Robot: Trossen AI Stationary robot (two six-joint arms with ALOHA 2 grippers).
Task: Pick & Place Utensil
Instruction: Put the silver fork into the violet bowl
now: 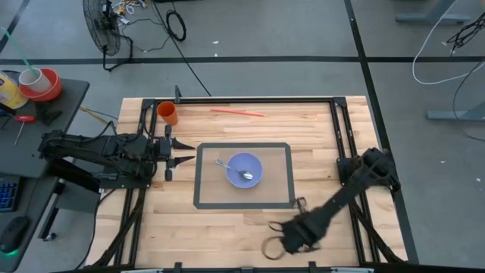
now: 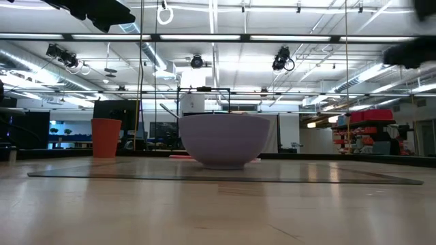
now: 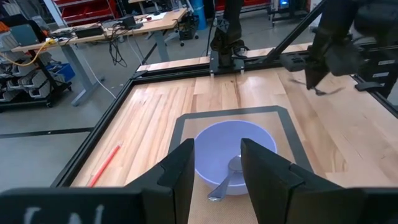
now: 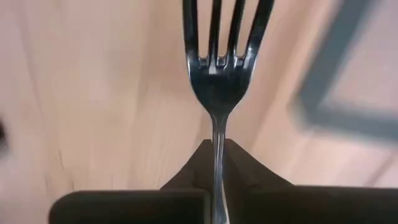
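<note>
A lavender bowl [image 1: 244, 169] stands on a grey-edged mat [image 1: 284, 176] at mid-table, with a metal spoon [image 1: 227, 166] lying in it, handle over the rim. My right gripper [image 1: 284, 239] hovers over the wood near the table's near edge, right of the middle, shut on a metal fork [image 4: 222, 62]. My left gripper [image 1: 178, 152] waits open at the mat's left edge, pointing at the bowl [image 3: 233, 146]. The left wrist view shows the spoon [image 3: 227, 174] between its two fingers, farther off. My right gripper pinches the fork's handle [image 4: 217, 155] between its two shut fingers, just behind the neck. The fingers point down and the fork lies across them, so its head and tines [image 4: 224, 25] stick out to one side over the bare wood. The rest of the handle shows in front of the fingers.
An orange cup [image 1: 167, 114] stands at the far left corner, and a red straw [image 1: 237, 113] lies on the wood near the far edge. The black frame rails [image 1: 339, 129] run along the table's sides. Bare wood lies in front of the mat.
</note>
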